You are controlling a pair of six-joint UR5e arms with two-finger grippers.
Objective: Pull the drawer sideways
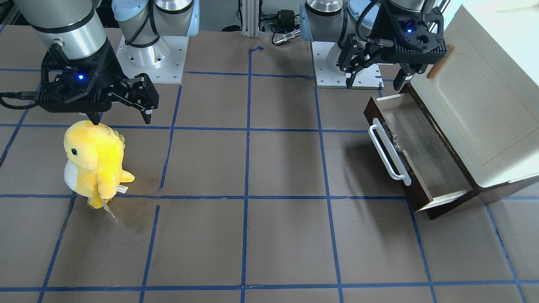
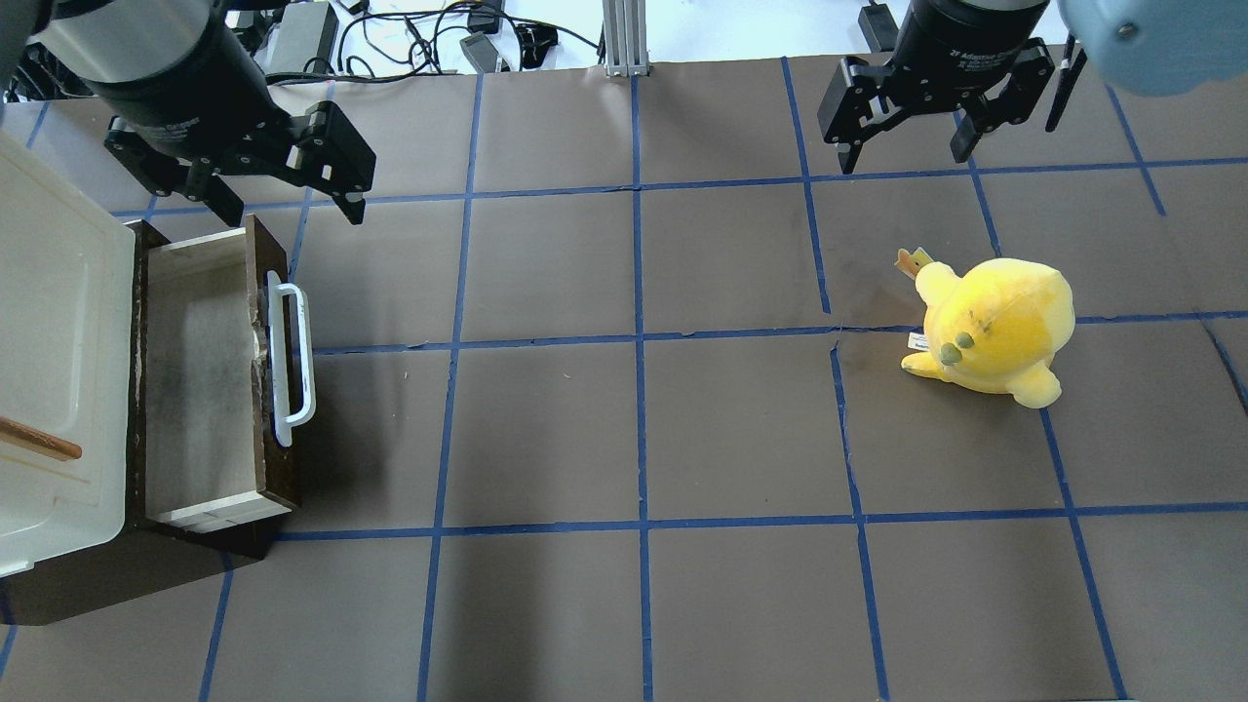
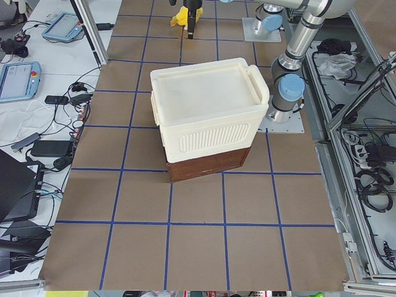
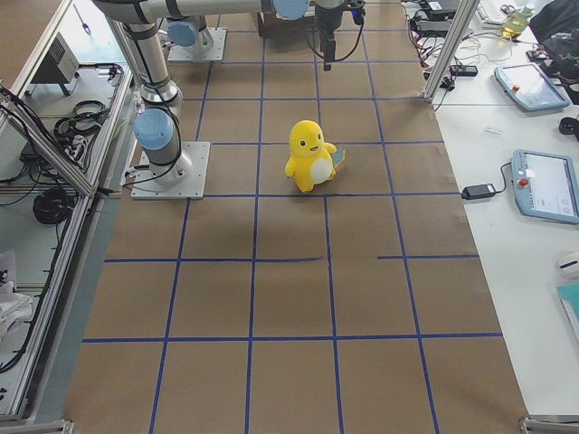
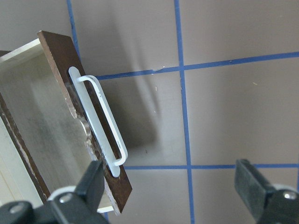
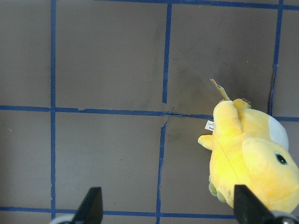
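Now: the drawer (image 2: pixel 200 380) stood pulled out of the dark brown base under the cream cabinet (image 2: pixel 58 322), on the left side of the table (image 2: pixel 643 604). Its long axis ran along the cabinet's face, toward and away from the arm bases. The brown front with its white handle (image 2: pixel 292 361) faced the table's middle. The tray was open to above, and its floor showed bare, grey and scuffed.

The left gripper (image 2: pixel 292 205) hung above the drawer's end nearest the left arm's base, jaws spread wide, gripping nothing and clear of the handle.

The right gripper (image 2: pixel 902 154) was likewise wide open and unloaded, over the table's right side. It was near a yellow plush (image 2: pixel 994 327) that stood upright, well apart from the drawer.
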